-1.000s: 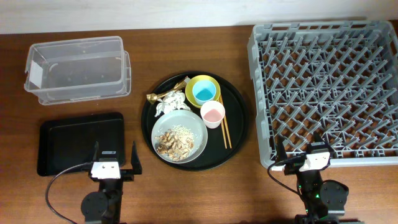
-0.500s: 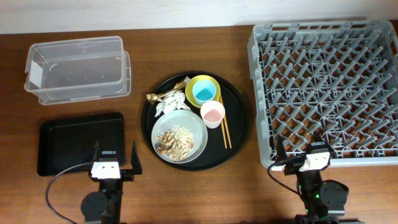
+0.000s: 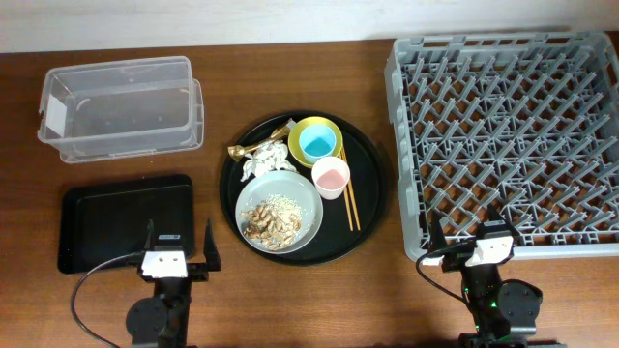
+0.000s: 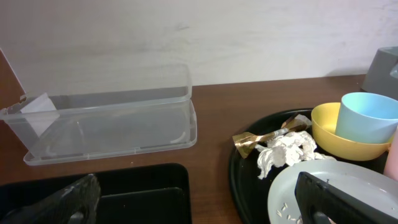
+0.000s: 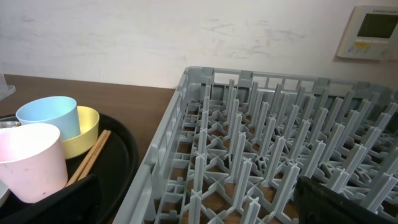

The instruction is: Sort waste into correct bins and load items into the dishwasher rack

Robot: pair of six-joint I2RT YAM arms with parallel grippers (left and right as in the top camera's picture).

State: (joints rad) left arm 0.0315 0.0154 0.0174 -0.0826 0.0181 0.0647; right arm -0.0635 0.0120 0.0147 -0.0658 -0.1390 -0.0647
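Change: none. Over the last second both arms and every object have stayed put.
Meaning: by my reading, no sorting or loading has begun, and the whole task lies ahead.
Left gripper (image 3: 180, 244): fingers spread wide and holding nothing, at the near edge of the table (image 3: 290, 309), by the near right corner of the black tray (image 3: 97, 227).
Right gripper (image 3: 464, 235): fingers spread and empty, at the near left corner of the rack (image 3: 503, 126).
Bins: two. The clear tub (image 3: 121, 106) is far left and the black tray is near left. Both are empty.
Rack: one, on the right, with nothing loaded.
Round tray (image 3: 372, 184): one, in the centre, carrying all the dishes and waste.
Dishes: one plate (image 3: 290, 179) and one yellow bowl (image 3: 329, 128). There are two cups: the blue cup (image 3: 318, 143) stands in the bowl and the pink cup (image 3: 331, 177) is just beside the plate. One pair of chopsticks (image 3: 350, 208) lies right of the pink cup.
Waste: one wad of paper (image 3: 266, 157) and one wrapper (image 3: 238, 150), touching, left of the bowl. One heap of rice (image 3: 274, 220) with brown pieces sits on the plate.
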